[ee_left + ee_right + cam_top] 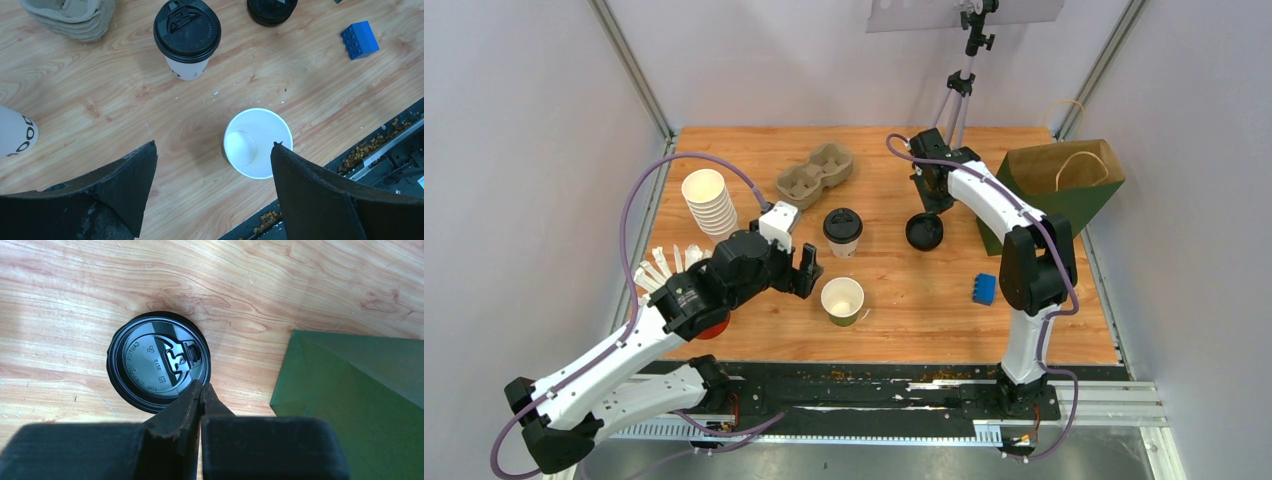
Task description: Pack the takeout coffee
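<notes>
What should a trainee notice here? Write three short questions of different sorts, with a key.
1. Which cup has its lid on: A the white-sided cup, B the green-sided cup, C both?
2. True or false: the left gripper is shut on the green-sided cup.
3. What lies under the tips of the right gripper?

Key
1. A.
2. False: its jaws are open and the green-sided cup stands free and lidless.
3. A black lid, lying on the table near the green bag.
</notes>
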`<state>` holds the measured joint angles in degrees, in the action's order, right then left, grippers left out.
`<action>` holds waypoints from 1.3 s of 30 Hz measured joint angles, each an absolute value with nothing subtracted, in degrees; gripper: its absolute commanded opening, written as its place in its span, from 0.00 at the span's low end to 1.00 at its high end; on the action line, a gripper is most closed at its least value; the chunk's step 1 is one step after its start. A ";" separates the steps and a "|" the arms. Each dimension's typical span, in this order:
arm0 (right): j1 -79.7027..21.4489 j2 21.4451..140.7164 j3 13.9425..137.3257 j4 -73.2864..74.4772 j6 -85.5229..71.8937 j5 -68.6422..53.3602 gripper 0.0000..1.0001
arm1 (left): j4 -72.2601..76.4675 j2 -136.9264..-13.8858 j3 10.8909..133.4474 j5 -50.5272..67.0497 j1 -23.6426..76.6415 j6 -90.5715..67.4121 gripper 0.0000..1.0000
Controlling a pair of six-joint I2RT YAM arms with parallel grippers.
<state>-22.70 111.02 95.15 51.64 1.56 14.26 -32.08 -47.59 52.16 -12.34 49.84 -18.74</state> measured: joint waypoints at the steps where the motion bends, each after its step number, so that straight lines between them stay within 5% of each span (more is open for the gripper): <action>1: -22.70 111.02 95.15 51.64 1.41 14.28 0.12 | -32.08 -47.51 52.16 -12.34 49.84 -18.76 0.91; 8: -22.70 111.04 95.13 51.42 1.48 14.39 0.34 | -32.38 -47.22 52.16 -12.36 49.84 -18.74 0.91; 32: -22.35 116.46 94.32 50.54 3.27 15.94 0.30 | -32.42 -46.94 52.16 -12.58 49.84 -18.72 0.92; 39: -22.31 117.14 93.58 50.00 3.53 16.51 0.14 | -32.42 -46.94 52.16 -12.60 49.84 -18.70 0.92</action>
<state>-22.31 117.14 93.58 50.00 3.53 16.51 -32.42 -46.94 52.16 -12.60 49.84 -18.70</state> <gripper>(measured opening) 0.192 0.917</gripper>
